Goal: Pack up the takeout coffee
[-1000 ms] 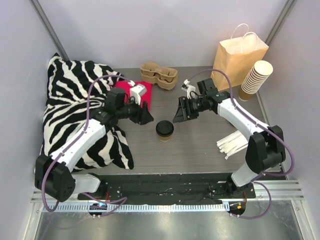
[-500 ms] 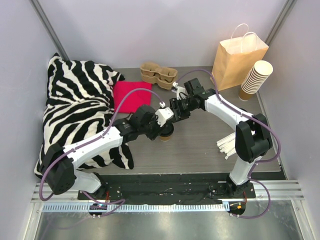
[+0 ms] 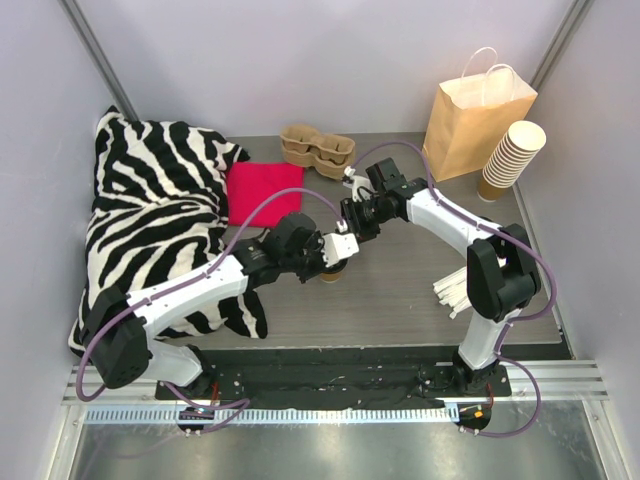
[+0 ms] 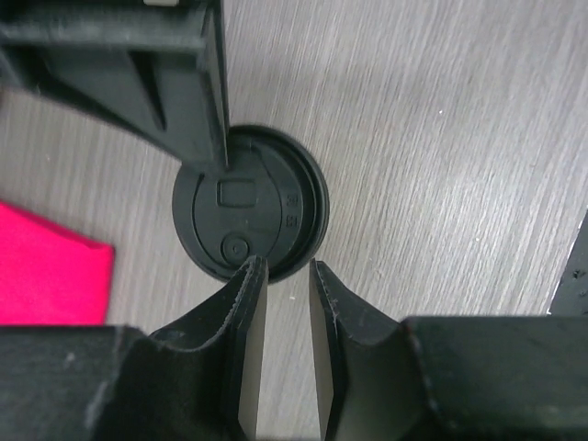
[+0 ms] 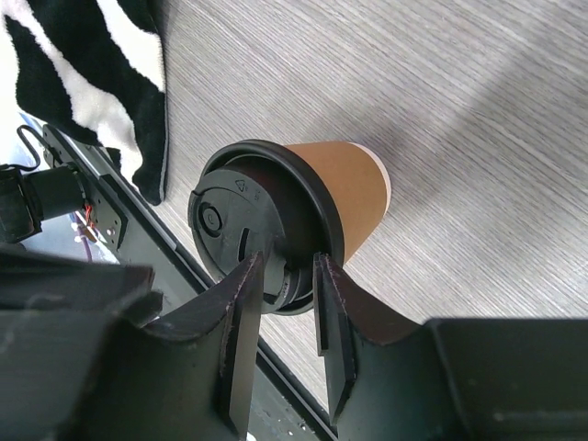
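The takeout coffee (image 3: pixel 331 272), a tan cup with a black lid, stands upright mid-table, mostly hidden under both grippers. In the left wrist view its lid (image 4: pixel 250 216) shows from above. My left gripper (image 4: pixel 283 268) (image 3: pixel 343 250) hovers at the lid's near rim, jaws a narrow gap apart with nothing between them. My right gripper (image 5: pixel 287 262) (image 3: pixel 352 228) is narrowly open astride the lid's rim, one finger over the lid top, the other outside beside the tan wall (image 5: pixel 335 188). I cannot tell if it pinches. A right finger (image 4: pixel 197 92) reaches the lid's rim.
A tan paper bag (image 3: pixel 478 115) stands at the back right beside a stack of lidless cups (image 3: pixel 510 160). A pulp cup carrier (image 3: pixel 318 150) lies at the back, a red cloth (image 3: pixel 262 190) and a zebra-striped cloth (image 3: pixel 150 220) on the left, white strips (image 3: pixel 465 290) on the right.
Both arms swung in from either side and met over the coffee cup. In the last half second they shifted only slightly; the cup stayed put.
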Action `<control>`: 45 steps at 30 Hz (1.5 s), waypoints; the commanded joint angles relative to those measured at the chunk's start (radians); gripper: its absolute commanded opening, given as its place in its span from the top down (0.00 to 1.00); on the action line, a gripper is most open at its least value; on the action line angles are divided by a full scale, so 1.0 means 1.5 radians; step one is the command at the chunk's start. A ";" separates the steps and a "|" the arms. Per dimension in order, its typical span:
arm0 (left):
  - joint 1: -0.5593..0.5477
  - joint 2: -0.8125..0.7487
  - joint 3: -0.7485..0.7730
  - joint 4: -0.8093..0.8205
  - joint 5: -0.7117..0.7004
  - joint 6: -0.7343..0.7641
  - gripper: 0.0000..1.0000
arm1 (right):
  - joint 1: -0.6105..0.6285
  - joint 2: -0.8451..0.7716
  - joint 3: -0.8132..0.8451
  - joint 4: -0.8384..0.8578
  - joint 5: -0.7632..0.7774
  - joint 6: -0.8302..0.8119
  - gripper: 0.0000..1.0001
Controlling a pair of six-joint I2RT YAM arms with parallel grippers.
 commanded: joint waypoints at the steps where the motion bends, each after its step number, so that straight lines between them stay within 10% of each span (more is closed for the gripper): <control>1: -0.003 0.013 0.034 0.015 0.049 0.072 0.71 | 0.001 0.001 0.022 0.009 0.000 0.003 0.64; 18: -0.001 0.082 -0.016 0.053 0.003 0.108 0.78 | 0.002 0.014 0.022 0.000 -0.004 -0.006 0.71; 25: 0.001 0.034 0.015 0.023 0.003 0.067 0.59 | -0.002 0.004 0.067 0.004 -0.051 0.004 0.51; 32: 0.005 -0.021 0.064 -0.030 -0.003 -0.073 0.39 | -0.020 -0.025 0.119 0.009 -0.103 0.016 0.26; 45: 0.056 -0.129 -0.064 -0.038 -0.063 -0.464 0.19 | -0.006 -0.140 -0.094 0.018 -0.079 -0.021 0.20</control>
